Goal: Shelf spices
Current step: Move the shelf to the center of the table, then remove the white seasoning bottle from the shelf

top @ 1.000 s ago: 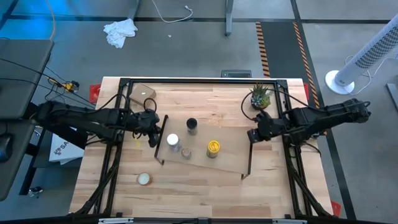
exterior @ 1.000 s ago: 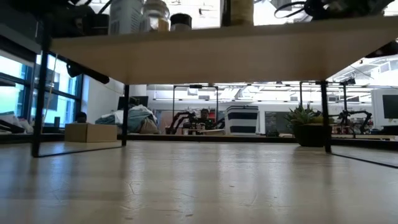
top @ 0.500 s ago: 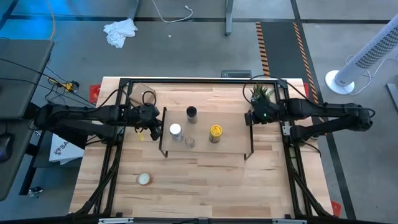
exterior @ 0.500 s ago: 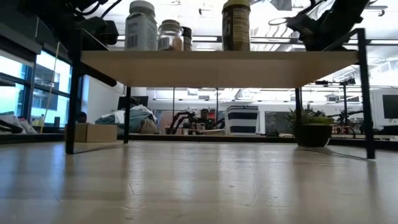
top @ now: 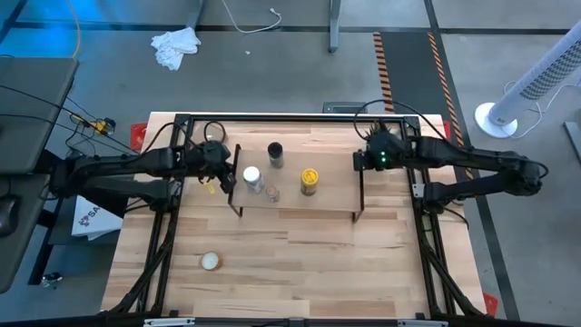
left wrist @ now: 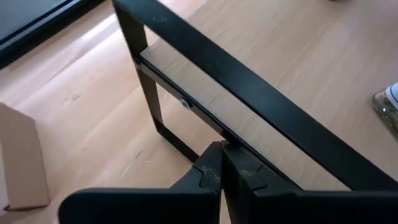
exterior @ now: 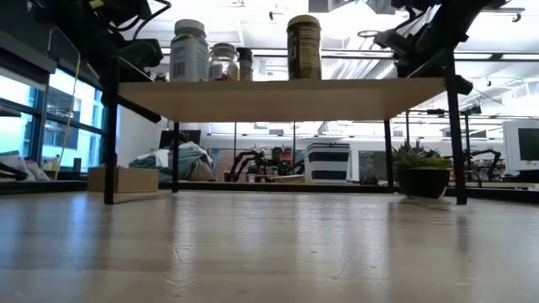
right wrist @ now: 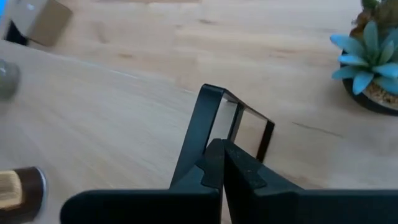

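Count: 1 shelf. 4 spice jars on it: white-capped, black-capped, yellow, small clear glass. On tabletop: 1 round lid-like disc, 1 potted plant, 1 cardboard box.

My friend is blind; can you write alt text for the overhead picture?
Two dark robot arms press against opposite ends of a wooden shelf carrying four spice jars: left fingers, right fingers. A potted plant stands behind on the table.

The shelf, carrying its jars, has shifted toward the table's far edge.
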Available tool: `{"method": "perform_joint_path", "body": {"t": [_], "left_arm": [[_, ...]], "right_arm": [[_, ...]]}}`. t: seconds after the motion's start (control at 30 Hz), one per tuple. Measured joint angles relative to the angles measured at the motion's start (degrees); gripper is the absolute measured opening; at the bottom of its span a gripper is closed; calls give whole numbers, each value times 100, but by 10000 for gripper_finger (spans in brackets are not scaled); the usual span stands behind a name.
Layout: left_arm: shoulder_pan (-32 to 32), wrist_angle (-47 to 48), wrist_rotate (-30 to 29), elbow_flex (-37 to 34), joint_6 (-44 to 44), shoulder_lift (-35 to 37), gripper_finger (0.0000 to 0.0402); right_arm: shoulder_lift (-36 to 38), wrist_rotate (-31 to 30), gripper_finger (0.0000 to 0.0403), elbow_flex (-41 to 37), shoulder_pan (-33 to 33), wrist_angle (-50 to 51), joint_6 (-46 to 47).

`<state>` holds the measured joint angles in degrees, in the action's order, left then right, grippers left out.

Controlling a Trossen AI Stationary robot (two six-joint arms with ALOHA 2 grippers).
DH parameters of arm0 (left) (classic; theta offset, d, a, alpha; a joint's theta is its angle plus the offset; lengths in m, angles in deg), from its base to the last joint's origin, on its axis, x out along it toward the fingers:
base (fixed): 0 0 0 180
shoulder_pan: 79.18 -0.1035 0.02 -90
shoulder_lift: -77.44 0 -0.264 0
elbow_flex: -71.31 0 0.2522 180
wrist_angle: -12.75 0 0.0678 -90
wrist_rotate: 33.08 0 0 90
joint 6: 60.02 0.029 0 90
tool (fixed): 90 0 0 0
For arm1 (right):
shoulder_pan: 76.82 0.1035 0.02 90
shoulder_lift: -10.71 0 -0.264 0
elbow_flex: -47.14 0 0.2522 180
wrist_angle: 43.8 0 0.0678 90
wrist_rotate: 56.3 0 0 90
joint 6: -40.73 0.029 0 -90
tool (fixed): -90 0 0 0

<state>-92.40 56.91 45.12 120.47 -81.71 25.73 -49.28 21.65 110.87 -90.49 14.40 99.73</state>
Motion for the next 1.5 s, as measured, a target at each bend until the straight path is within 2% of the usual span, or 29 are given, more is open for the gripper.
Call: {"method": "perform_joint_path", "body": {"t": [0.27,0.47,0.8,1.13,1.5], "left_arm": [[-109,352,195,11,-7,125,0],[-100,873,210,11,-7,591,0],[-98,892,90,26,453,1069,0],[-102,1023,71,114,533,1344,0],[-102,1248,-257,788,711,1453,16]], "right_arm": [[-520,-58,0,20,15,-242,-123],[-539,137,0,20,22,-454,-349],[-520,76,0,20,16,-337,-651],[-443,144,0,110,-37,450,-945],[121,48,0,767,-318,1823,-1593]]}}
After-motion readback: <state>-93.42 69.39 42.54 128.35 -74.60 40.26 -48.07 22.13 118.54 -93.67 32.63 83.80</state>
